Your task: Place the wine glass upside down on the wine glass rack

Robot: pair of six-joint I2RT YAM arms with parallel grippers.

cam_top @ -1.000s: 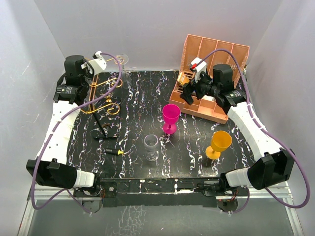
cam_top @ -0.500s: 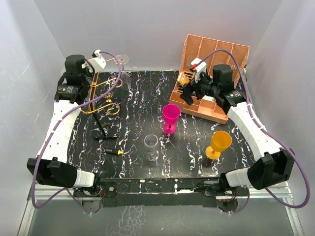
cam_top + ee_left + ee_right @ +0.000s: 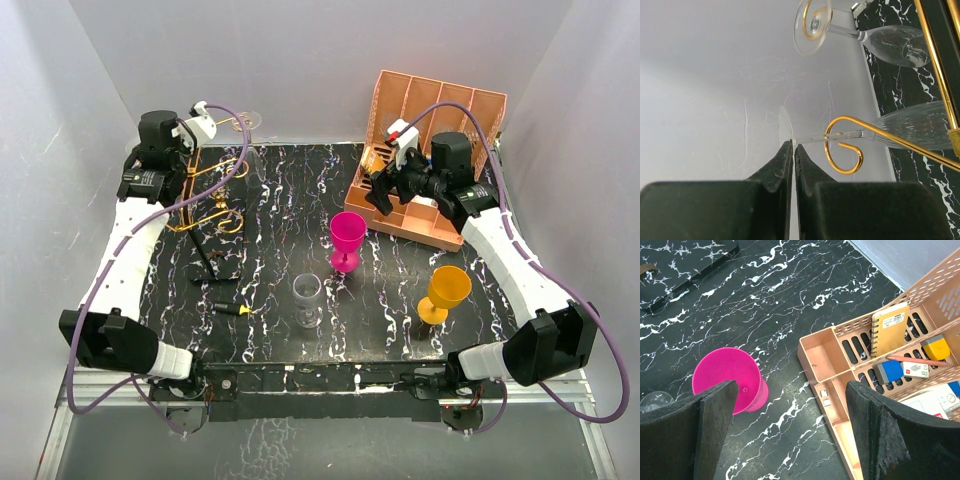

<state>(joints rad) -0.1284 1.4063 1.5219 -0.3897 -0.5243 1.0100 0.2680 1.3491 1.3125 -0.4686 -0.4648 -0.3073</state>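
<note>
The gold wire wine glass rack stands at the far left of the table on a small black base. In the left wrist view, a clear wine glass lies with its stem through a curled arm of the rack. My left gripper is shut on the thin edge of its foot. It sits left of the rack's top in the top view. A second clear glass hangs on the rack beside it. My right gripper is open and empty, above the table by the pink goblet.
A salmon-pink organiser with a notebook and small items stands at the far right. The pink goblet, a clear glass and an orange goblet stand upright mid-table. A small black and yellow object lies near the rack's base.
My left wrist has shifted slightly at the top of the rack with the glass foot in its jaws. The right arm has barely moved.
</note>
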